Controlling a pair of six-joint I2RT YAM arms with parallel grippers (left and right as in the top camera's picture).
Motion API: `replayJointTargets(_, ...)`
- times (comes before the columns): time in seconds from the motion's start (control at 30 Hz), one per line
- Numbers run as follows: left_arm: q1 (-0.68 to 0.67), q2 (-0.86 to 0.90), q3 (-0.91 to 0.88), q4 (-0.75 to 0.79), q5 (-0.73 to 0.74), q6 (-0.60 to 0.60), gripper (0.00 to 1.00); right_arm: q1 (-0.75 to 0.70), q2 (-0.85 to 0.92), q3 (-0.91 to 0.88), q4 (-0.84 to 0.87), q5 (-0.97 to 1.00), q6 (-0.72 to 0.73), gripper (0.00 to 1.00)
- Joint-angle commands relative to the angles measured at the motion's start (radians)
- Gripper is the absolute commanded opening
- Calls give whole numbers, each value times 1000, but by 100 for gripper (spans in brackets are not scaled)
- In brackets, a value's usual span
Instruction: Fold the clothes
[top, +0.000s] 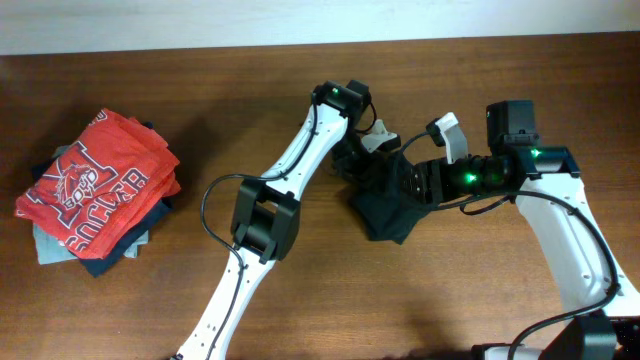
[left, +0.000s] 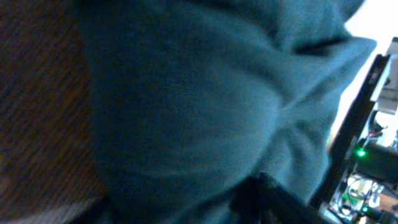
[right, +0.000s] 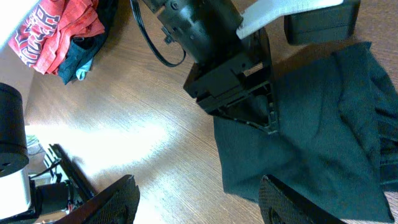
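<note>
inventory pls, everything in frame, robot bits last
dark garment: 1, very dark navy-black, crumpled at mid table between the two grippers
red shirt: 1, red with white lettering, top of the pile at the table's left
folded garments: count unclear, grey and navy, under the red shirt
table: 1, brown wood
cables: 2, black, one looping beside each arm
left arm: 1, white and black, reaching to mid table
right arm: 1, white and black, right side
left gripper: 1, black, down on the dark garment, jaws unclear
right gripper: 1, black, open, empty, at the garment's edge
</note>
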Motion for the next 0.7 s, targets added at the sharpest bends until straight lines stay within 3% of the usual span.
replayJointTargets(0.0, -21, 59, -1, 5, 18, 10, 38, -1, -19, -3, 0, 3, -3, 66)
replayJointTargets(0.17, -21, 59, -1, 11, 28, 10, 0, -1, -19, -3, 0, 3, -3, 66)
replayJointTargets(0.67, 89, 59, 0, -61, 49, 10, 0, -1, -19, -3, -11, 3, -3, 66)
